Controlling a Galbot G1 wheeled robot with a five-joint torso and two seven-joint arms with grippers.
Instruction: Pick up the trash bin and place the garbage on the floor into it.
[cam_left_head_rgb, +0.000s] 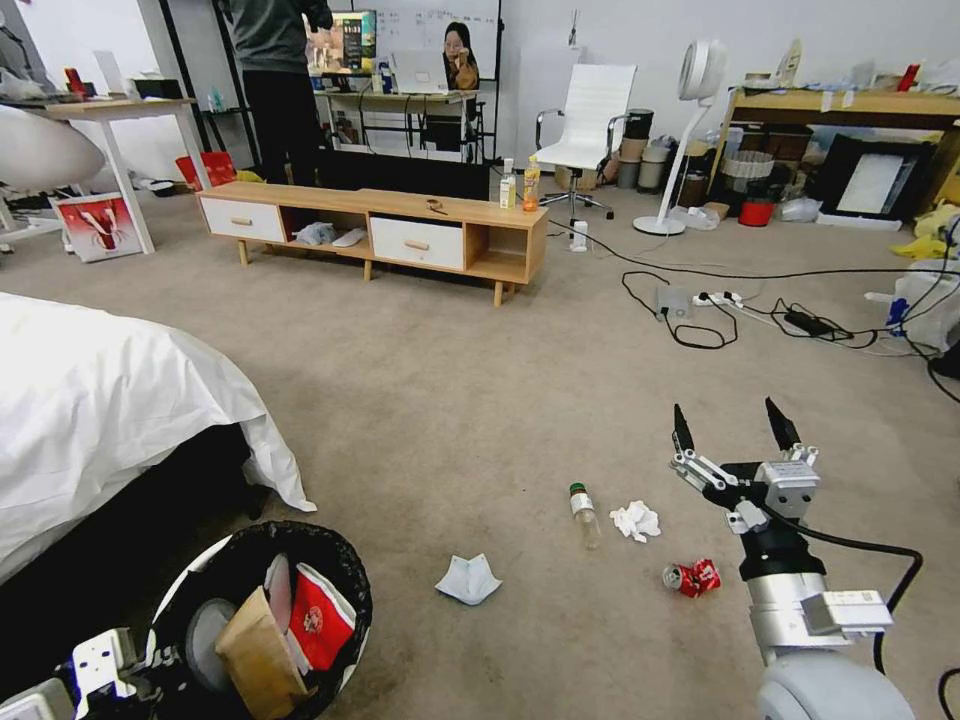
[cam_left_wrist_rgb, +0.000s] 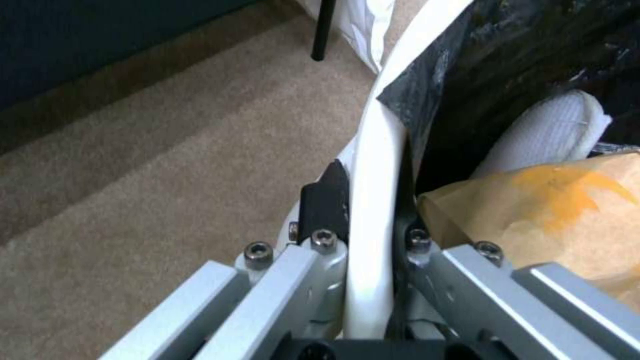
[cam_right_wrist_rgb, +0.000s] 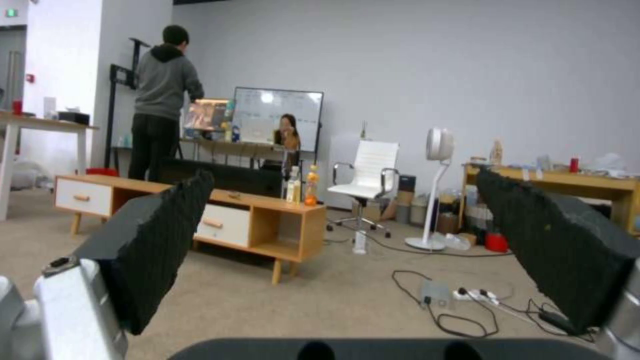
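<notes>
The trash bin (cam_left_head_rgb: 352, 585), white with a black bag over its rim, hangs low at the near left beside the bed. My left gripper (cam_left_head_rgb: 150, 662) is shut on its white rim (cam_left_wrist_rgb: 377, 150), one finger inside and one outside. A brown cardboard piece (cam_left_head_rgb: 258, 655) and a red-white snack packet (cam_left_head_rgb: 318, 620) lie inside it. On the carpet floor (cam_left_head_rgb: 450, 400) ahead lie a flat white tissue (cam_left_head_rgb: 468, 579), a small green-capped bottle (cam_left_head_rgb: 583, 514), a crumpled tissue (cam_left_head_rgb: 635, 521) and a crushed red can (cam_left_head_rgb: 692, 577). My right gripper (cam_left_head_rgb: 732, 430) hovers open and empty high up, farther forward than the can.
A bed with a white sheet (cam_left_head_rgb: 100, 400) stands at the left, close to the bin. A low wooden cabinet (cam_left_head_rgb: 380, 225) with drink bottles crosses the room farther off. Cables and a power strip (cam_left_head_rgb: 720, 300) lie on the carpet at the right, nearer than a standing fan (cam_left_head_rgb: 690, 130).
</notes>
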